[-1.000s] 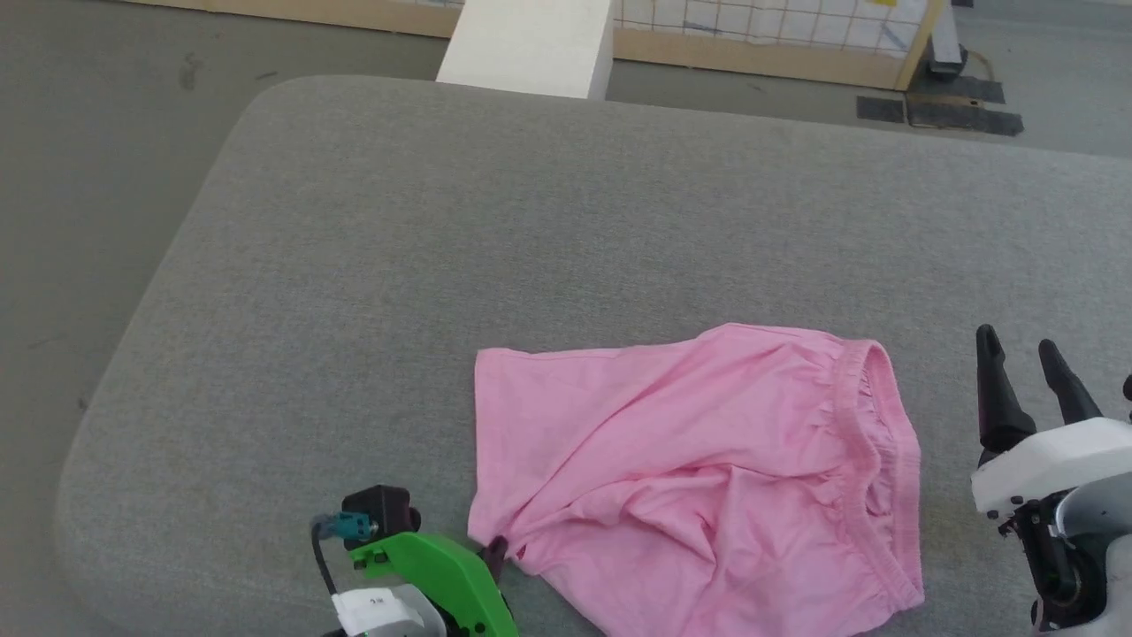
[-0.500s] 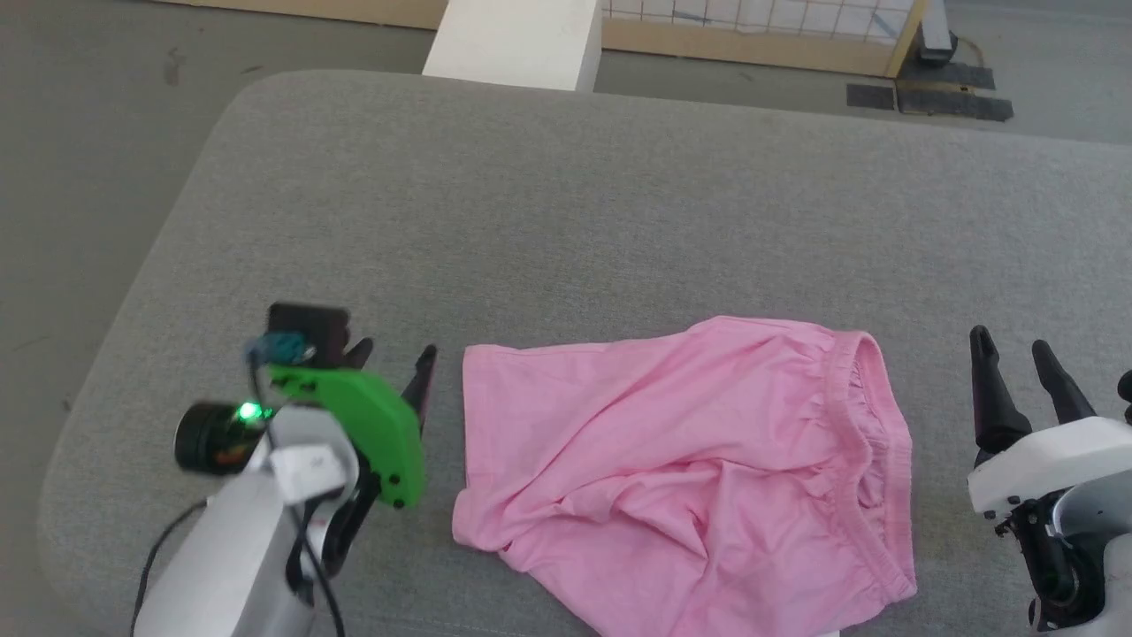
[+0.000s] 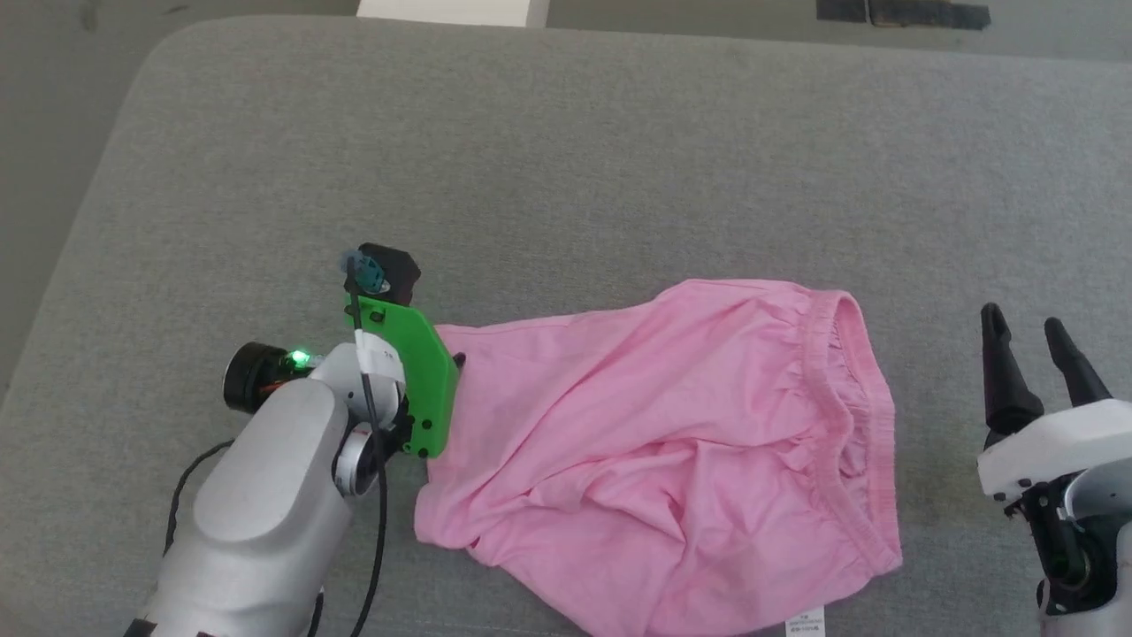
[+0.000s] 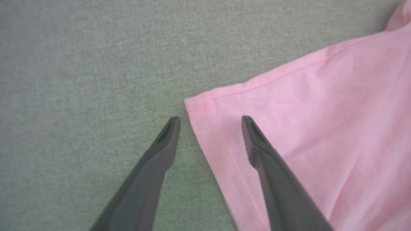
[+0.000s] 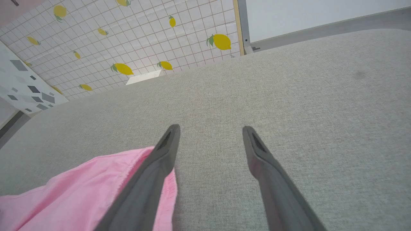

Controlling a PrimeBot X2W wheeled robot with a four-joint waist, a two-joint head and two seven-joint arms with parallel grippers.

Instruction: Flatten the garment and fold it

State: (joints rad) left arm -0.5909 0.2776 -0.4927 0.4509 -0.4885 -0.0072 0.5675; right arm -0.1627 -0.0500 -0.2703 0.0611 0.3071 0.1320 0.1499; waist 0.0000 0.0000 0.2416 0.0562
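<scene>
- Garment [image 3: 654, 442] lies crumpled on the grey pad [image 3: 566, 133], on its near half and right of the middle, between the 2 grippers.
- Its gathered waistband [image 3: 849, 398] faces the pad's right edge; the leg hems face left.
- A small white label [image 3: 805, 622] peeks out at the garment's near edge.
- Folds and creases run across the middle of the fabric; it is not flat.
- Left gripper [image 4: 210, 119] is spread wide and holds nothing.
- It points down at the garment's far-left hem corner: 1 finger [image 4: 266, 160] is over the pink fabric, the other [image 4: 160, 150] over bare pad, with the hem edge between them.
- Whether either fingertip touches the fabric or the pad, I cannot tell.
- A green mount [image 3: 423, 380] on the left wrist hides most of those fingers in the head view.
- Right gripper [image 3: 1021, 317] is also spread wide and holds nothing, over bare pad near the right edge, apart from the waistband.
- Beyond the pad's far edge stands a tiled wall [image 5: 128, 38] printed with lemons.
</scene>
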